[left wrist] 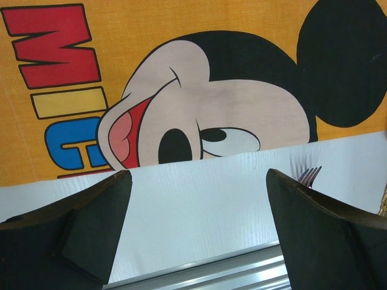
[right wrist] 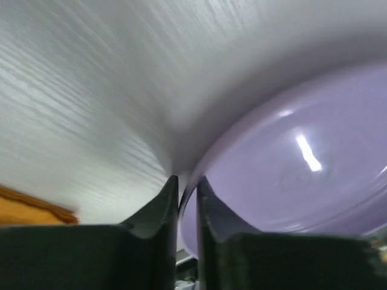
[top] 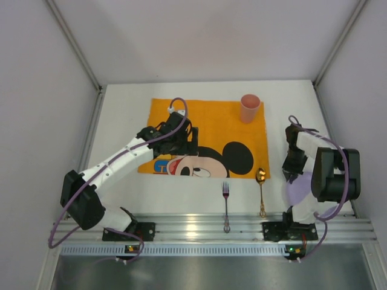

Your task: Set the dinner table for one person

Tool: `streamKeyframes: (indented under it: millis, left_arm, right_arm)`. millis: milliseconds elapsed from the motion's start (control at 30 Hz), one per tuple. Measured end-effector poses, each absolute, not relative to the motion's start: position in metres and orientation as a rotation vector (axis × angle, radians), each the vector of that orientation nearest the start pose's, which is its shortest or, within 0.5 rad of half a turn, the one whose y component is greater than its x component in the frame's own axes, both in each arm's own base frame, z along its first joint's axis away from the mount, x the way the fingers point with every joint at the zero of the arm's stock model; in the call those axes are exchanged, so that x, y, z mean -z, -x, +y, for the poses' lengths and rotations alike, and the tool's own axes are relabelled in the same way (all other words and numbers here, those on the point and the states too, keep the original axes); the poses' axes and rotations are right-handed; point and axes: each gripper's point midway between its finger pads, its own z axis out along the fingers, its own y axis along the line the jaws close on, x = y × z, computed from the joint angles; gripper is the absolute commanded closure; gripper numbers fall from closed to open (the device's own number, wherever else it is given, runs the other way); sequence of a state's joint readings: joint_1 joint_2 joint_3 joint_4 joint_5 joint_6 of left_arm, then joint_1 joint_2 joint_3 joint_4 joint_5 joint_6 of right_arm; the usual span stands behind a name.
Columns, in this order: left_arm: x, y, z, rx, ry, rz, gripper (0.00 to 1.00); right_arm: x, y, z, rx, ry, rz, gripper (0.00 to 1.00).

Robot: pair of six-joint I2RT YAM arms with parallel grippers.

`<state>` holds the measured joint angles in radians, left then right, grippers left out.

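1. The large, flat, white matte worktop [top: 121, 121] fills the middle of my overhead view, running from the metal rail [top: 242, 226] at the arm bases to the back wall of the booth.
2. An orange cloth placemat [top: 211, 121] printed with Mickey Mouse lies flat on the worktop's centre, towards the back.
3. A pink plastic cup [top: 250, 108] stands upright on the placemat's far right corner.
4. A silver metal fork [top: 226, 205] lies on the bare worktop just in front of the placemat, tines towards it.
5. A gold metal spoon [top: 261, 192] lies beside the fork to its right, with its bowl at the placemat's near right corner.
6. A round, glossy lilac plate [right wrist: 302, 181] sits on the worktop's right side, off the placemat and partly hidden by the right arm.
7. My right hand [right wrist: 186, 180] is pinched nearly closed on the plate's rim, one finger on each side of the edge.
8. My left hand [left wrist: 199, 175] hangs spread wide over the placemat's near edge, gripping nothing.
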<state>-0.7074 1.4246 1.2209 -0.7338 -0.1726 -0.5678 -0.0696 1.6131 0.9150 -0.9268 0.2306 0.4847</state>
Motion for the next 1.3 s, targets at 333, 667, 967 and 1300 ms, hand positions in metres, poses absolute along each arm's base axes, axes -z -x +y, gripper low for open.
streamKeyframes:
  millis: [333,667,967,1300]
  left_arm:
    - [-0.16,-0.274,-0.221,0.294,-0.123,2.513,0.01]
    - [-0.184,-0.292,-0.176,0.178,0.019,2.436,0.01]
    - [-0.227,-0.289,-0.079,0.016,0.33,2.243,0.01]
    - [-0.227,-0.254,-0.045,-0.056,0.435,2.195,0.01]
  right_arm:
    - [-0.068,-0.249,-0.056,0.402,-0.88,2.856,1.0]
    - [-0.303,-0.379,0.045,0.023,-0.509,2.246,1.0]
    - [-0.304,-0.38,0.272,-0.188,0.053,2.306,1.0]
    - [-0.154,-0.369,0.371,-0.09,0.405,2.535,1.0]
